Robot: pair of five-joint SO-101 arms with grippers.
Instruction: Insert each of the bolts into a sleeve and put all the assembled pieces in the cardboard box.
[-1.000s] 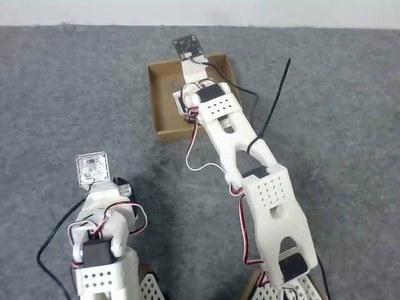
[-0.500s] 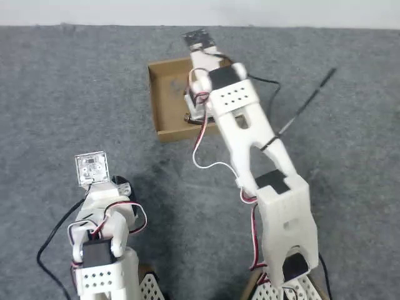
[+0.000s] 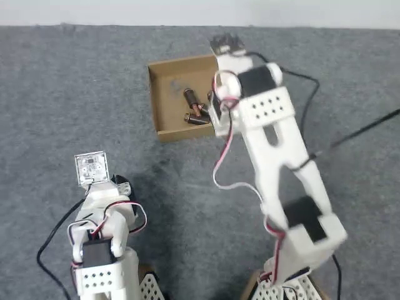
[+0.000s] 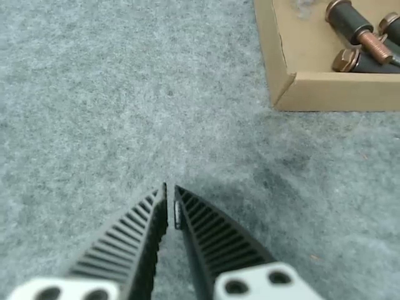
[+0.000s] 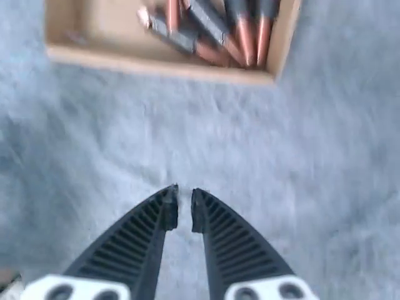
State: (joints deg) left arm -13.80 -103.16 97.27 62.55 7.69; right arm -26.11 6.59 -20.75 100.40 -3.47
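Several assembled pieces counted inside cardboard box. Left tool and right tool each closed to a sliver, holding nothing, above grey tabletop. Risk: loose cable on right arm catching box wall, dragging box, spilling pieces.

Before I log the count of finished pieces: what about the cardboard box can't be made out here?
High view: the right arm covers the cardboard box's right side, hiding any assembled pieces there.
Left wrist view: the picture's edges cut off most of the box and its pieces.
Right wrist view: the pieces lie bunched and an edge cuts them off, so no sure count.
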